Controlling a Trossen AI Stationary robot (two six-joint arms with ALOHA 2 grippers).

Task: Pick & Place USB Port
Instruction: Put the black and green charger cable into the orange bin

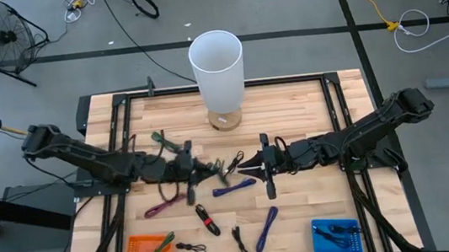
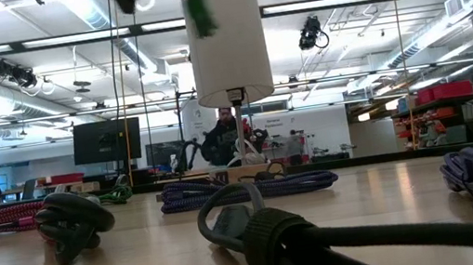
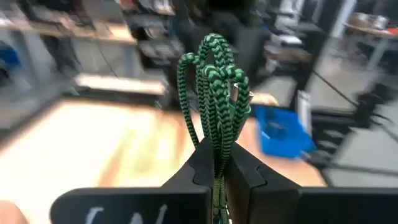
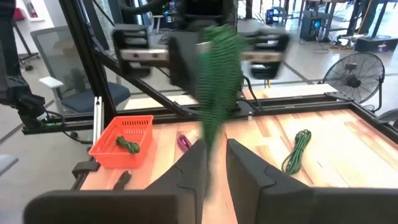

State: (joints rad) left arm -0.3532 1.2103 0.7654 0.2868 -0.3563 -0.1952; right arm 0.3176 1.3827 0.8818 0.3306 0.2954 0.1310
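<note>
A bundled green-and-black braided USB cable (image 3: 214, 87) with a silver plug (image 3: 240, 93) is in my left gripper (image 3: 217, 163), which is shut on it above the table's middle (image 1: 200, 171). In the low view the cable is a green blur (image 2: 196, 7) high above the tabletop. My right gripper (image 4: 214, 165) is open and faces the left one from the right (image 1: 257, 170). The green cable (image 4: 217, 68) hangs just ahead of its fingers, and I cannot tell whether it touches them. My left gripper pinches the green cable bundle (image 3: 217, 146) between its two fingers, several strands together. The bundle's looped end (image 3: 211, 56) sticks out past the fingertips. The fingers reach in roughly level from the table's left. The cable is lifted clear of the table.
A white cylinder (image 1: 217, 67) stands at the table's far middle. An orange bin (image 1: 150, 251) with a green cable sits at the near left, a blue bin (image 1: 336, 238) at the near right. Purple (image 1: 164, 205), blue (image 1: 233, 188), red-black (image 1: 208, 219) and green (image 1: 158, 139) cables lie loose.
</note>
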